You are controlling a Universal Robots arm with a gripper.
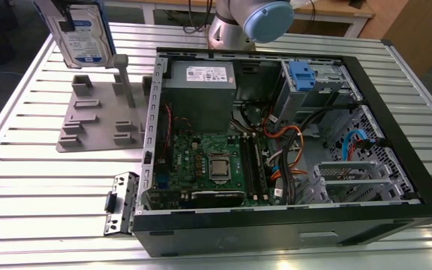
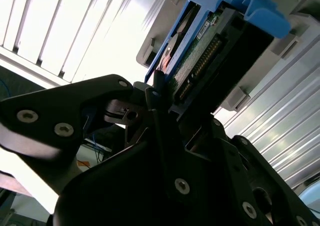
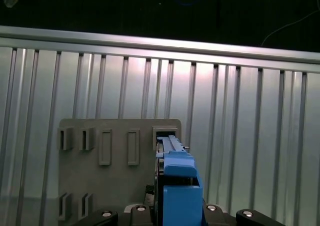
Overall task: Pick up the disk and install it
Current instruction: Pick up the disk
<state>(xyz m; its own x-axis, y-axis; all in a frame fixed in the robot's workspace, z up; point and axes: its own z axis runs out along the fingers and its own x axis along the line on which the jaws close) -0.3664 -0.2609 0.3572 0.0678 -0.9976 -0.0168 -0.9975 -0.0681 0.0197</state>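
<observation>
The disk point(image 1: 83, 35), a silver drive with a white-and-blue label in a blue carrier, hangs upright in the air at the exterior view's far left, above the grey slotted fixture point(image 1: 96, 126). In the second wrist view my gripper point(image 2: 161, 94) is shut on the disk point(image 2: 210, 46), its black fingers point(image 2: 150, 99) clamping the carrier's upper end. The first wrist view looks down the blue carrier's edge point(image 3: 177, 186), with the fixture plate point(image 3: 115, 171) below it.
An open computer case point(image 1: 396, 107) lies on the slatted metal table point(image 1: 28, 185). It holds a drive bay with a blue latch point(image 1: 300, 73), a power supply point(image 1: 198, 76), a motherboard point(image 1: 208, 163) and cables. A metal bracket point(image 1: 122, 202) lies by the case. The arm's blue-capped joint point(image 1: 267, 19) stands behind.
</observation>
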